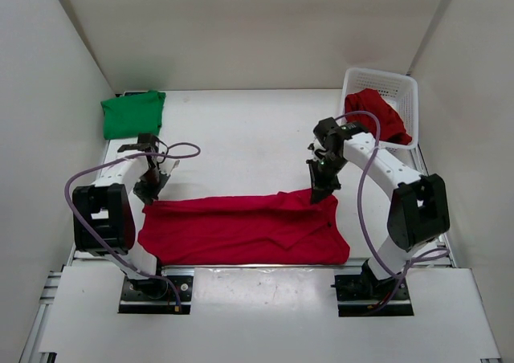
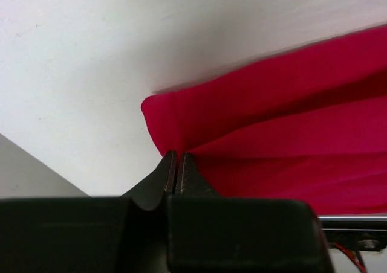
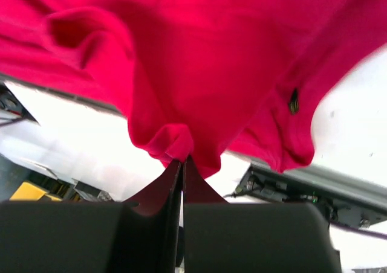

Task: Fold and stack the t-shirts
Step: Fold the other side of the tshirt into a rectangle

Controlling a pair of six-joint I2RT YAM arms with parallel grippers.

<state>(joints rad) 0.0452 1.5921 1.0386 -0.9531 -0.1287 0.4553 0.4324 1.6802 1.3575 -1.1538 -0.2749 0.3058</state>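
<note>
A red t-shirt point(image 1: 245, 230) was spread crosswise along the near edge of the table point(image 1: 241, 130), between the two arms. Its far left corner was pinched in the closed left gripper point(image 1: 149, 194), with the cloth running off to the right of the fingers. A bunched fold on its far right edge was clamped in the closed right gripper point(image 1: 320, 194). A folded green t-shirt point(image 1: 133, 114) was set at the far left corner, well apart from both. A second red t-shirt point(image 1: 376, 116) was draped in the white basket point(image 1: 399, 83) at the far right.
</note>
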